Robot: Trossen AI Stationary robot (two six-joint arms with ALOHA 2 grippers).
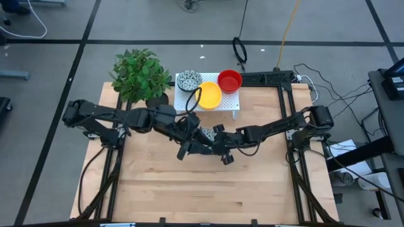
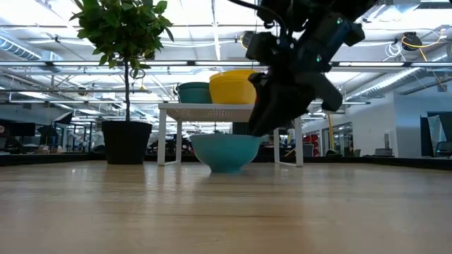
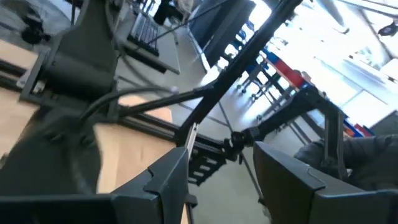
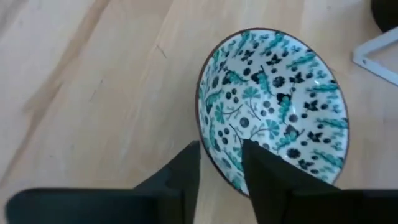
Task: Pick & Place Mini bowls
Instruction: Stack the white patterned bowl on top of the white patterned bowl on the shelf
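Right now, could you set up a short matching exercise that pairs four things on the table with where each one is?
Things:
1. patterned bowl
2. yellow bowl
3. red bowl
4. plant pot

Places:
A. on the white rack, at its end away from the plant
B. on the tabletop in front of the rack, its rim between the right gripper fingers
C. on the tabletop beside the rack
D. on the rack, between two other bowls

Pairs: 1-B, 2-D, 3-A, 4-C
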